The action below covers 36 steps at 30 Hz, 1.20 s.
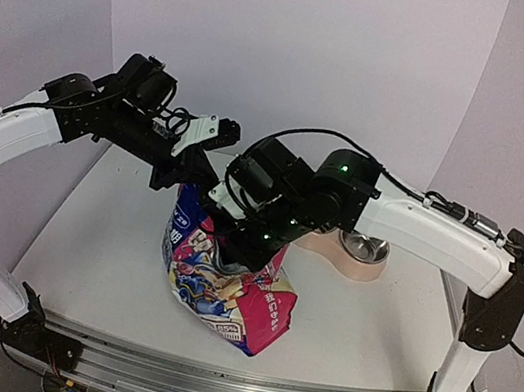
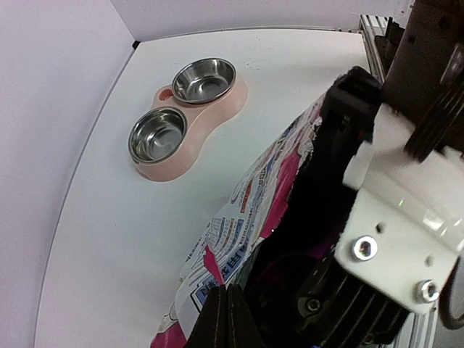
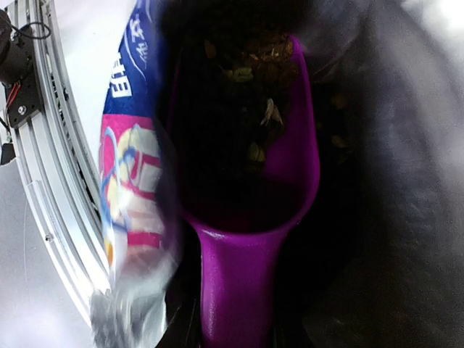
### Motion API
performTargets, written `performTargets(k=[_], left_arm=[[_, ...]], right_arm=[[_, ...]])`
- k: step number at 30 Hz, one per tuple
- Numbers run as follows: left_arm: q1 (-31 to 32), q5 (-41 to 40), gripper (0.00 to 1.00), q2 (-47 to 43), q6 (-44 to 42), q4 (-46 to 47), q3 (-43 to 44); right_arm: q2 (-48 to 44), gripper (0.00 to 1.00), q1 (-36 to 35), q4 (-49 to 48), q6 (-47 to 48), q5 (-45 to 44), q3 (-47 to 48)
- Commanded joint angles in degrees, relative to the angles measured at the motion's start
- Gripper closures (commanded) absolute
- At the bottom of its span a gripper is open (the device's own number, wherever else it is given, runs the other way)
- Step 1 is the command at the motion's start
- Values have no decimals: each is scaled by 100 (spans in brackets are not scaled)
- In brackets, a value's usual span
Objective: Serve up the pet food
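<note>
Magenta plastic scoop [image 3: 250, 239]: right jaws clench handle, bowl ahead in brown kibble pellets [image 3: 254, 152]; left jaws pinch glossy pink-blue pouch [image 1: 224, 296].

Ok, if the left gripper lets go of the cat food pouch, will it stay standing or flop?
Probably flops: the pouch looks thin and crumpled, its mouth held up by the left gripper. It likely slumps rather than tips, since its base spreads on the table. The glossy film may slide if the scoop drags.

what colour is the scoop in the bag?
Solid magenta-purple. The scoop shows best in the right wrist view, its bowl down inside the pouch.
</note>
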<state>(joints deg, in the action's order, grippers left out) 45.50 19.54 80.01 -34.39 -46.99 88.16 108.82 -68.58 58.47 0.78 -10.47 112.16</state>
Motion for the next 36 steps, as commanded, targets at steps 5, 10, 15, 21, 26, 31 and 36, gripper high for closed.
performTargets(k=[5, 10, 15, 21, 26, 31, 36], left_arm=[[-30, 90, 100, 40, 194, -190, 77], [-32, 59, 100, 48, 311, -166, 189], [-32, -289, 100, -113, 219, -62, 30], [-32, -441, 100, -222, 9, 23, -124], [-31, -515, 100, -217, -76, 2, -97], [-32, -552, 100, -237, -78, -9, -112], [-32, -549, 100, -197, -48, -2, -64]], right_arm=[[101, 100, 27, -41, 311, -981, 886], [-34, 100, 29, 33, 99, -758, 821], [-666, 100, 23, 129, -394, -670, 284], [-966, 100, -93, 186, -525, -686, 25], [-915, 100, -199, 308, -445, -758, 225], [-1067, 100, -251, 408, -400, -797, 112], [-1379, 100, -270, 346, -289, -773, -69]])
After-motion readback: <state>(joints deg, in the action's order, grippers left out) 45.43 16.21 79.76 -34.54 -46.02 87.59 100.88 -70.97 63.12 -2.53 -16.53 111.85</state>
